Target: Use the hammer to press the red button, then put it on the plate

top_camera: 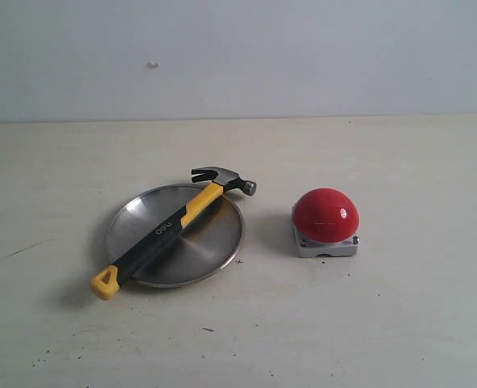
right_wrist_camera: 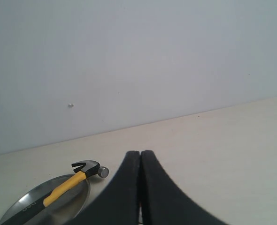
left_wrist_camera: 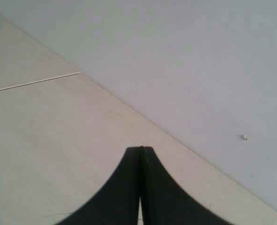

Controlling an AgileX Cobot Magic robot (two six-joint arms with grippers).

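Exterior view first: the hammer (top_camera: 174,230) lies slantwise across the plate (top_camera: 214,250), its dark steel head jutting past the far rim toward the red button (top_camera: 326,214), its yellow looped end sticking out over the near rim on the left. White lettering on the black handle reads "deli" (top_camera: 159,232) (it runs along the grip, tilted with the handle). The plate is a shallow brushed-steel dish resting on the pale table (top_camera: 384,323). The button – a glossy red dome on a small grey square base – stands on the table to the right of the plate, near the hammer's head but apart from it. No other writing shows on button or plate. Neither arm appears in this view.

On the left wrist view, the left gripper (left_wrist_camera: 140,149) has its black fingers pressed together with nothing between them; below it only bare tabletop, a thin seam (left_wrist_camera: 35,82) and the grey wall (left_wrist_camera: 199,70) show.

On the right wrist view, the right gripper (right_wrist_camera: 140,152) is likewise closed and empty – the hammer and plate lie beyond it, well apart, the handle lettering too blurred there to read.
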